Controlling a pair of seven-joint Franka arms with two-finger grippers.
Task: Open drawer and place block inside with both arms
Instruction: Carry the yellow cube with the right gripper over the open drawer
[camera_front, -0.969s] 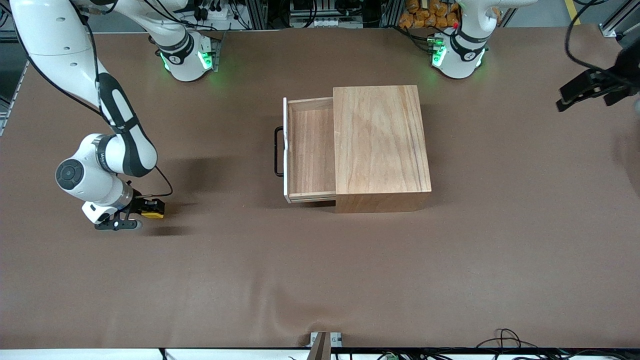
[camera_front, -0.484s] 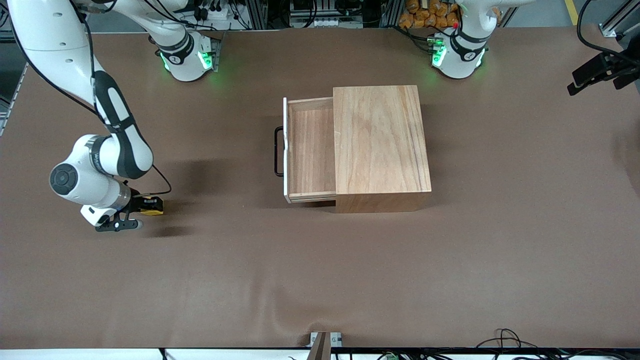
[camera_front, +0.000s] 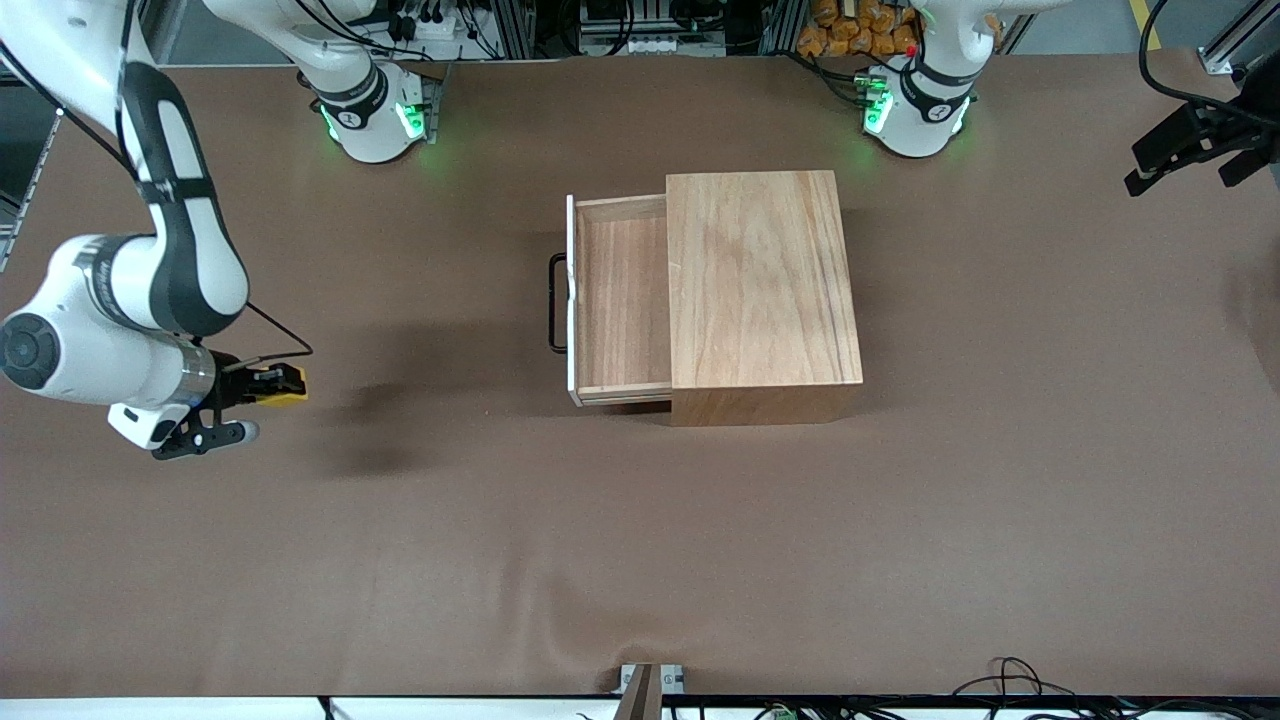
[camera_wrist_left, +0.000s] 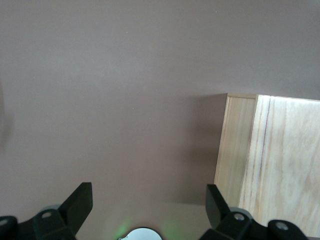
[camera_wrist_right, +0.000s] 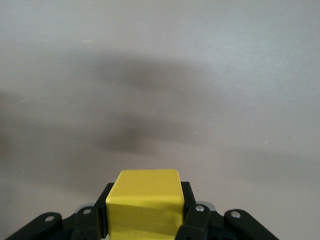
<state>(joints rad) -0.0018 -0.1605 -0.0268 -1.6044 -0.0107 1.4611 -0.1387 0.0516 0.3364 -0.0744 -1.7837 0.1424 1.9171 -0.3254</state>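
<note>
You are in a robot lab: two white robot arms (camera_front: 130, 290) stand on a big brown table (camera_front: 640, 540), with metal frames (camera_front: 520, 25) and cables (camera_front: 1010, 680) around it.

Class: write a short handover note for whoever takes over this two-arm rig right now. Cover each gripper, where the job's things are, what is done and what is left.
Right gripper: shut on the small bright yellow cube, up in the air over bare table at the right arm's end.
Left gripper: open, empty, waiting over the left arm's end of the table.
Light-wood drawer with black wire loop handle: pulled out of the large wooden box, nothing inside.
Done: drawer open, cube picked up.
Left: carry the cube over the drawer and release it inside.
</note>
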